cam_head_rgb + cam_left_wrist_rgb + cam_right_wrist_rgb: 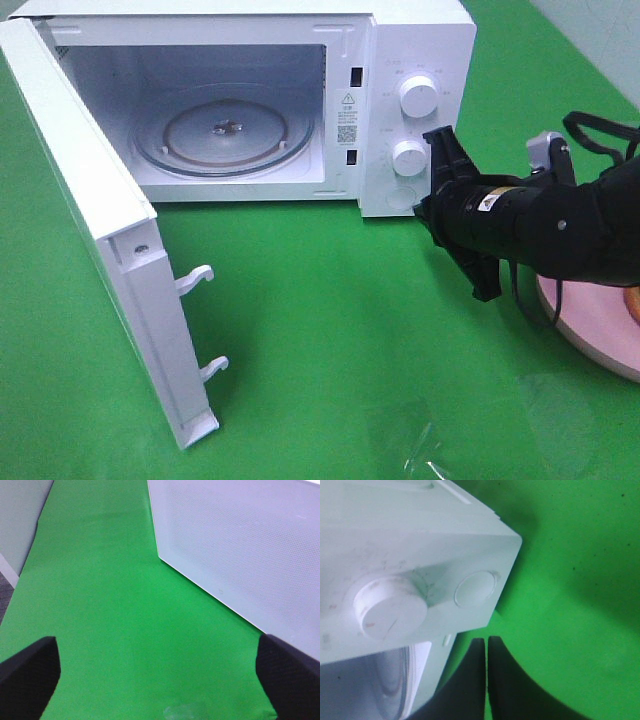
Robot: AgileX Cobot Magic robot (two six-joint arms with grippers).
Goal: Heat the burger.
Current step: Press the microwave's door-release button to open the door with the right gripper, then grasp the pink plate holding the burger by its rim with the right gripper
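The white microwave (400, 60) stands at the back with its door (95, 215) swung wide to the left and its glass turntable (225, 135) bare. My right gripper (424, 207) is shut with nothing in it, its tips just off the microwave's lower front corner by the round door button (475, 587), under the lower knob (390, 607). The closed fingers (470, 680) show in the right wrist view. A pink plate (590, 320) lies behind that arm; a golden-brown sliver at the frame's edge looks like the burger (634, 300), the rest cut off. My left gripper (157, 680) is open over green cloth.
The open door's latch hooks (200, 275) stick out toward the middle of the green table (330, 330). The door's white outer face (240, 545) rises beside the left gripper. A shiny clear patch (425, 450) lies near the front edge. A grey wall (20, 515) borders the cloth.
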